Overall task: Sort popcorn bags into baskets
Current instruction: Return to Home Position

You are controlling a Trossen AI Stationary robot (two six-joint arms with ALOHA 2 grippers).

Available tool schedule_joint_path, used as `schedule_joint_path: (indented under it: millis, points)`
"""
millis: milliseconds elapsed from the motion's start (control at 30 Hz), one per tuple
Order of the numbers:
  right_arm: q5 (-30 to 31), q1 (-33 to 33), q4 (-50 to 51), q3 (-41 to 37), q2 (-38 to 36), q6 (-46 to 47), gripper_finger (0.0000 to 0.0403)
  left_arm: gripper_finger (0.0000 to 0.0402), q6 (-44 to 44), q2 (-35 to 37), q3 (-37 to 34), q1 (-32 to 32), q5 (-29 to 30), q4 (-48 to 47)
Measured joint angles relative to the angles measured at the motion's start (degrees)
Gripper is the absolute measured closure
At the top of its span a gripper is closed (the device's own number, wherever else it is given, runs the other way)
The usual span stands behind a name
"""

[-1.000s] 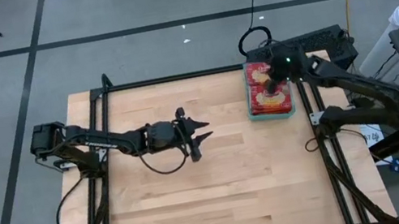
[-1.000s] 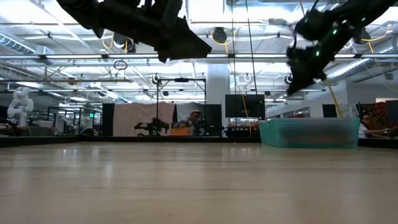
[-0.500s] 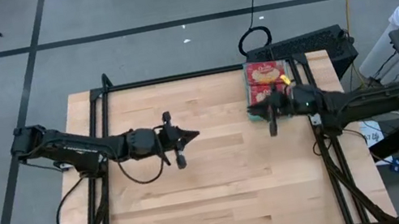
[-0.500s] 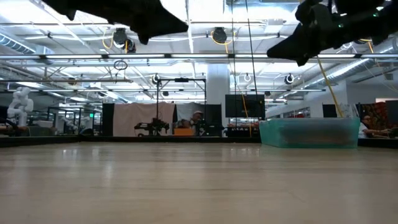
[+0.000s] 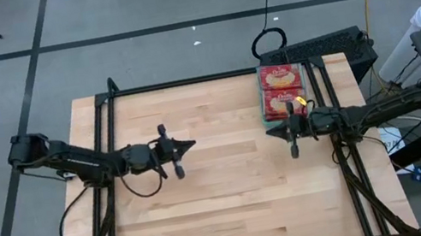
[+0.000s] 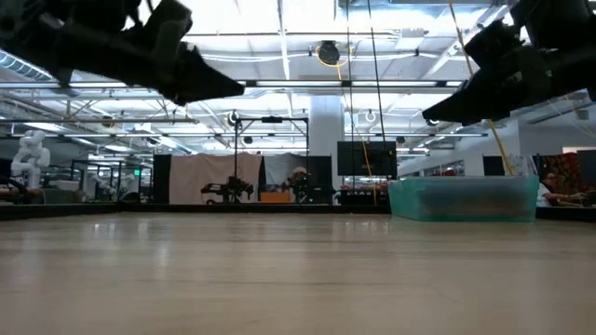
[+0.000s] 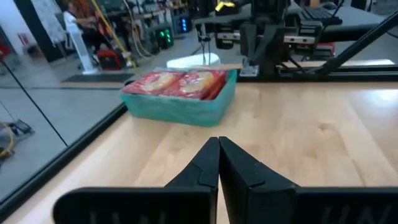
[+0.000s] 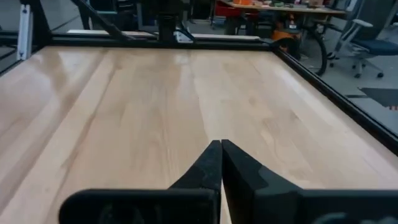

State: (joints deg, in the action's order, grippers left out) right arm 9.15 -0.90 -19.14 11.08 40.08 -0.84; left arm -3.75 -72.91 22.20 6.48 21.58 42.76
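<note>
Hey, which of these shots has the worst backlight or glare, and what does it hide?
Low view: bright ceiling lights turn the left end effector and right end effector into plain silhouettes. Right wrist view: pale sheen on the wooden table. High view: even light, popcorn bags in the teal tray read plainly.

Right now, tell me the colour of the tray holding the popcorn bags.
Teal-green; the tray shows best in the left wrist view.

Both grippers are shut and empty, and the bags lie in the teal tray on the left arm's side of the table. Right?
No: the tray with the bags sits on the right arm's side, as the high view shows. Left gripper and right gripper are shut and empty.
</note>
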Motion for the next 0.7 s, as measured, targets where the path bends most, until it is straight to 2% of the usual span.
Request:
schedule_joint_path:
  millis: [167, 700]
  points:
    - [-0.11, 0.02, -0.44, -1.61, -1.5, -0.27, 0.0402, 0.0392, 0.21, -0.01, -6.33, -1.67, -0.2, 7.59]
    - [-0.16, 0.02, -0.34, -7.27, -8.6, -2.26, 0.0402, 0.0392, 6.5, -0.01, -15.28, -2.23, 1.13, 14.77]
